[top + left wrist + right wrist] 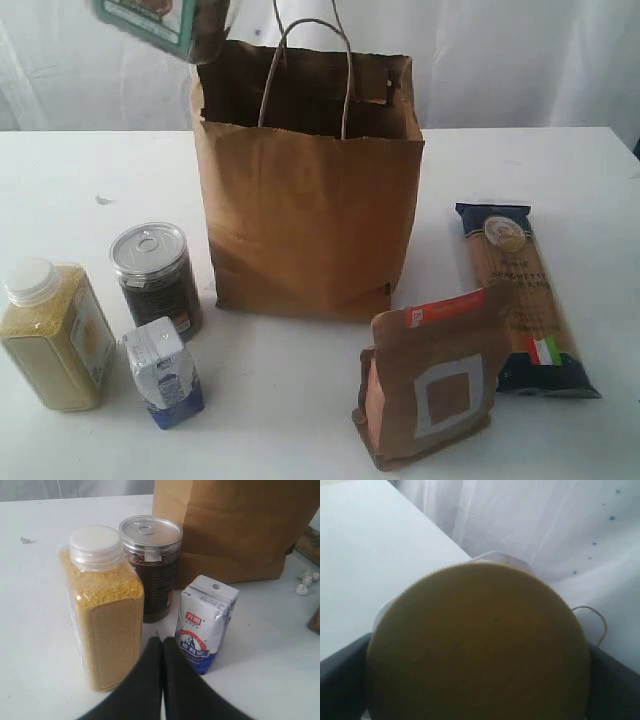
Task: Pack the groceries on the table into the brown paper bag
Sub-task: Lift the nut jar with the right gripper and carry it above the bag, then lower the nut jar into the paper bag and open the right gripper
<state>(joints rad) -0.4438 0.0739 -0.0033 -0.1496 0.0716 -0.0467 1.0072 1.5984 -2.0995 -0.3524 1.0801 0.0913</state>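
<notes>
nut jar (158, 24), cropped at top, gripped by right tool (477, 685); left tool (161, 644) closed

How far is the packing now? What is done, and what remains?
Done: nothing that shows; the inside of the bag is hidden. In hand: the right pincer holds the jar high near the bag's rim. The left pincer is shut and empty near the bottle. Left: bottle, can, carton, pouch and spaghetti, all on the table.

Left gripper (161, 645) is pinched shut, empty, right in front of the yellow-grain bottle (102, 610) and blue-white carton (205, 625), can (152, 565) and paper bag (235, 525) behind.
</notes>
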